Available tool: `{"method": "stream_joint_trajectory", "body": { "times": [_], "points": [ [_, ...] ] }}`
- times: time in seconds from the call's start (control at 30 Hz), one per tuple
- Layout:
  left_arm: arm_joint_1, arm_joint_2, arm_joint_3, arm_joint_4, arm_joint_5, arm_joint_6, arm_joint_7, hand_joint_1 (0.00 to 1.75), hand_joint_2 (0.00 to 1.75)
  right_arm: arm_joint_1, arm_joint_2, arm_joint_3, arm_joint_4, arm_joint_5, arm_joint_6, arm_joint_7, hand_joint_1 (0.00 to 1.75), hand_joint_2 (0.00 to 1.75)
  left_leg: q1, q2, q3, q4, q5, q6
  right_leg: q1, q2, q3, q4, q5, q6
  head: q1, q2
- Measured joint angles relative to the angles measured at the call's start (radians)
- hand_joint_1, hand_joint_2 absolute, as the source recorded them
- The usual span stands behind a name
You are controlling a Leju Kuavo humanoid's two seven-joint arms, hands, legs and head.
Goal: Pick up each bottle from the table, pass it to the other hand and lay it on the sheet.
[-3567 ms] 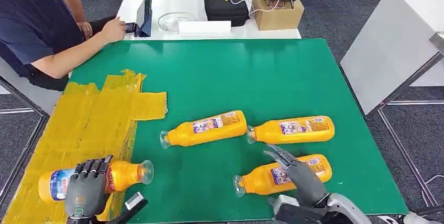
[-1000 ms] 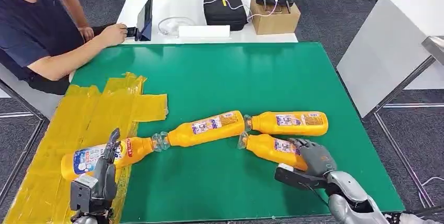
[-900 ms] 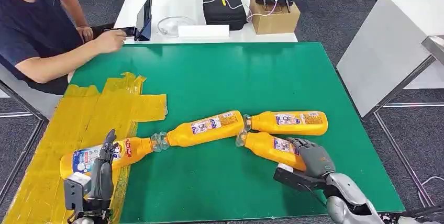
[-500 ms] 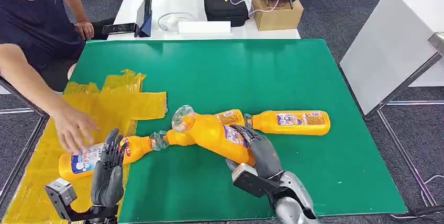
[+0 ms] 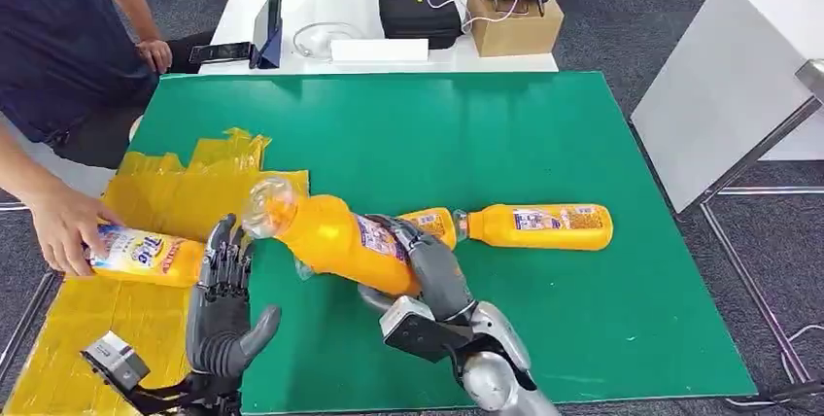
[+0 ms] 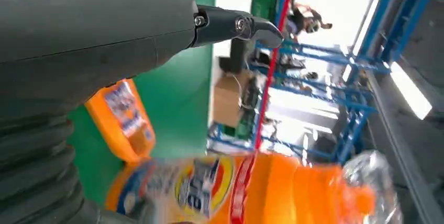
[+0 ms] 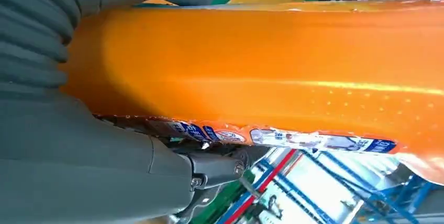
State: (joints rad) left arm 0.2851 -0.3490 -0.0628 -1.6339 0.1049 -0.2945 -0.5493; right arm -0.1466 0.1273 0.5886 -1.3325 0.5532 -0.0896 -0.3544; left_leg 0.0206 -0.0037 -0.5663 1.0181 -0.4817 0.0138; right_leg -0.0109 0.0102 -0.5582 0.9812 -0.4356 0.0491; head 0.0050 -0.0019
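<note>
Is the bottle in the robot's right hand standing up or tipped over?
Tipped. The right hand holds the orange bottle slanted above the green table, its clear cap end raised toward the open left hand.

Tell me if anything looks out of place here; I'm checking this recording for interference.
Yes: a person's hand grips the orange plastic bottle over the crumpled yellow sheet, odd in a robot-only task. The right robot hand holds another orange bottle aloft; the left robot hand is open.
</note>
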Motion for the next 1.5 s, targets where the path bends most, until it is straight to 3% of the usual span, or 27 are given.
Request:
{"method": "stream_joint_trajectory", "body": {
  "times": [0.33, 0.57, 0.9, 0.93, 0.97, 1.47, 1.5],
  "points": [
    [-0.006, 0.013, -0.078, -0.004, 0.008, 0.008, -0.023, 0.00, 1.75, -0.035, 0.044, 0.036, 0.054, -0.005, 0.018, -0.003, 1.75, 1.75, 0.000, 0.000, -0.001, 0.000, 0.000, 0.000, 0.000, 0.000, 0.000, 0.000, 0.000, 0.000, 0.000, 0.000],
    [-0.011, 0.026, -0.158, -0.006, 0.057, 0.011, -0.027, 0.00, 1.75, -0.039, 0.082, 0.154, 0.134, 0.035, 0.027, 0.014, 1.75, 1.75, 0.000, 0.000, -0.001, 0.000, 0.000, 0.000, 0.000, 0.000, -0.002, 0.000, 0.000, 0.000, 0.000, 0.000],
    [0.015, 0.068, -0.166, 0.010, 0.078, 0.045, -0.015, 0.00, 1.75, -0.053, 0.081, 0.241, 0.250, 0.109, 0.029, -0.016, 1.75, 1.75, 0.000, 0.000, -0.002, 0.000, 0.000, 0.000, 0.000, 0.000, -0.003, 0.000, 0.000, 0.000, 0.000, 0.000],
    [0.018, 0.071, -0.163, 0.011, 0.081, 0.045, -0.013, 1.24, 1.75, -0.055, 0.081, 0.246, 0.258, 0.119, 0.030, -0.018, 1.75, 1.75, 0.000, 0.000, -0.002, 0.000, 0.000, 0.000, 0.000, 0.000, -0.003, 0.000, 0.000, 0.000, 0.000, 0.000],
    [0.022, 0.073, -0.159, 0.014, 0.082, 0.045, -0.011, 1.75, 1.75, -0.058, 0.082, 0.252, 0.269, 0.130, 0.030, -0.021, 1.75, 1.75, 0.000, 0.000, -0.002, 0.000, 0.000, 0.000, 0.000, 0.000, -0.003, 0.000, 0.000, 0.000, 0.000, 0.000],
    [0.047, 0.065, -0.095, 0.033, 0.013, 0.044, -0.030, 1.75, 1.75, -0.068, 0.074, 0.294, 0.320, 0.146, 0.007, 0.019, 1.75, 1.75, 0.000, 0.001, -0.002, 0.000, 0.000, 0.000, 0.000, 0.001, -0.004, 0.000, 0.000, 0.000, 0.000, 0.000],
    [0.047, 0.061, -0.093, 0.032, -0.005, 0.048, -0.036, 1.75, 1.75, -0.065, 0.073, 0.294, 0.318, 0.146, -0.002, 0.023, 1.45, 1.75, 0.000, 0.001, -0.002, 0.000, 0.000, 0.000, 0.000, 0.001, -0.004, 0.000, 0.000, 0.000, 0.000, 0.000]
  ]
}}
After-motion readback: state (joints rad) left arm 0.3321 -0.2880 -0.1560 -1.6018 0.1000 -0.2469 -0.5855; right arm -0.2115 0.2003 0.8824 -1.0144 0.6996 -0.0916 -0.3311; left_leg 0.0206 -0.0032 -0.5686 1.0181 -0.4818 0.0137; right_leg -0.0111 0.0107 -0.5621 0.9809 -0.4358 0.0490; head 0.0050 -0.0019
